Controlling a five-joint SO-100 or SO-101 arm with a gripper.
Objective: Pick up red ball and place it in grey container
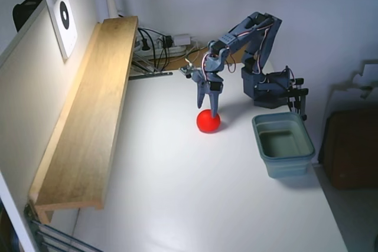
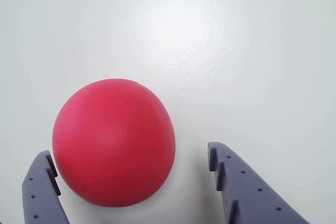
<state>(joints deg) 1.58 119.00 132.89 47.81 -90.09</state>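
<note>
The red ball (image 1: 208, 121) rests on the white table, left of the grey container (image 1: 283, 144). My gripper (image 1: 208, 107) points down right over the ball. In the wrist view the ball (image 2: 113, 142) lies between my open fingers, close to the left fingertip (image 2: 42, 177), with a gap to the right fingertip (image 2: 223, 163). The gripper (image 2: 128, 163) is open around the ball and does not squeeze it. The container stands upright and looks empty.
A long wooden shelf (image 1: 94, 110) runs along the left wall. Cables and a power strip (image 1: 162, 45) lie at the back. The robot base (image 1: 269, 87) stands behind the container. The table edge runs on the right, past the container.
</note>
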